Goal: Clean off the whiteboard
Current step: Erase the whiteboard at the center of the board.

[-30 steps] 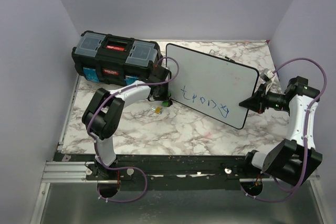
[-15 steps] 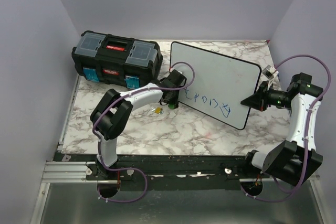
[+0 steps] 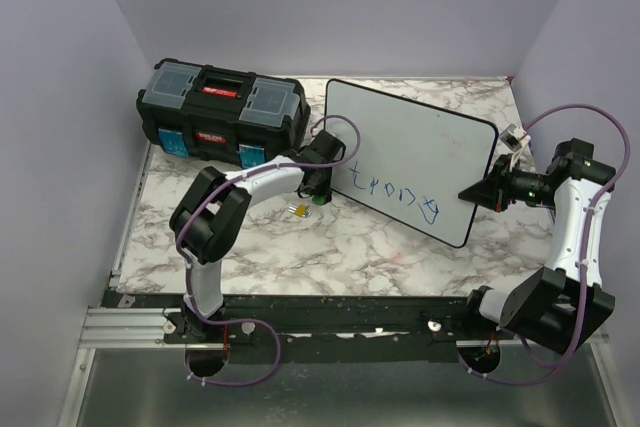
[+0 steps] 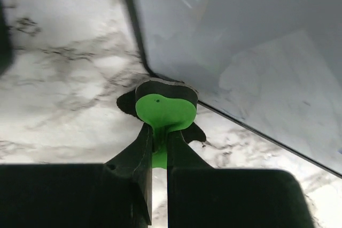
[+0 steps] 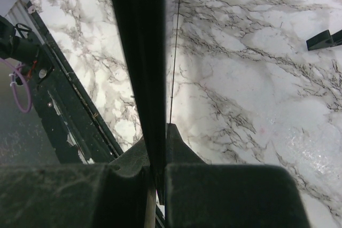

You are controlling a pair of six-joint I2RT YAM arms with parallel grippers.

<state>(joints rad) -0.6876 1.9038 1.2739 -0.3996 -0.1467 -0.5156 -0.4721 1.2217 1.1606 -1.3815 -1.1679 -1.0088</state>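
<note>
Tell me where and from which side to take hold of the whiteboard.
Grip the whiteboard by its thin right edge, coming from the right, one finger on the face and one behind. The flat panel stands tilted, so that edge is clear of the table and slim enough to pinch. The right end effector is shut on it there.

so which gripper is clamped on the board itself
The right gripper, shut on the right edge of the whiteboard. The left gripper pinches a green eraser by the board's left edge.
</note>
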